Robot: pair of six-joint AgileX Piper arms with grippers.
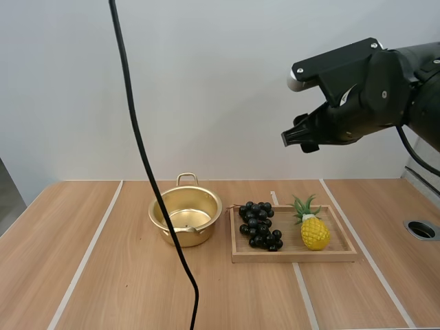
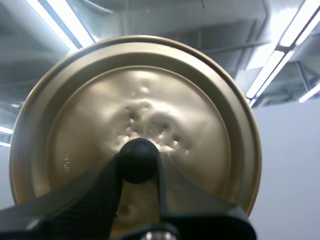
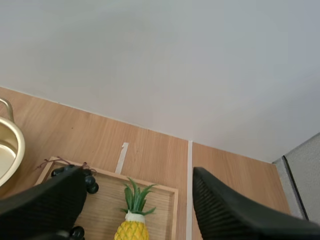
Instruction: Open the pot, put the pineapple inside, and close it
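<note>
Meanwhile my left gripper was clamped on the lid by its knob. My right gripper hung with fingers apart above the wooden tray, where the pineapple lay beside the grapes, near the uncovered pot.

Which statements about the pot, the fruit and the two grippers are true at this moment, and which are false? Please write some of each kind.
1. The pot stands open, without its lid. True.
2. The pineapple lies inside the pot. False: it lies on the wooden tray, beside the grapes.
3. The left gripper pinches the lid by its knob. True.
4. The right gripper is shut on the grapes. False: it is open, in the air above the wooden tray.
</note>
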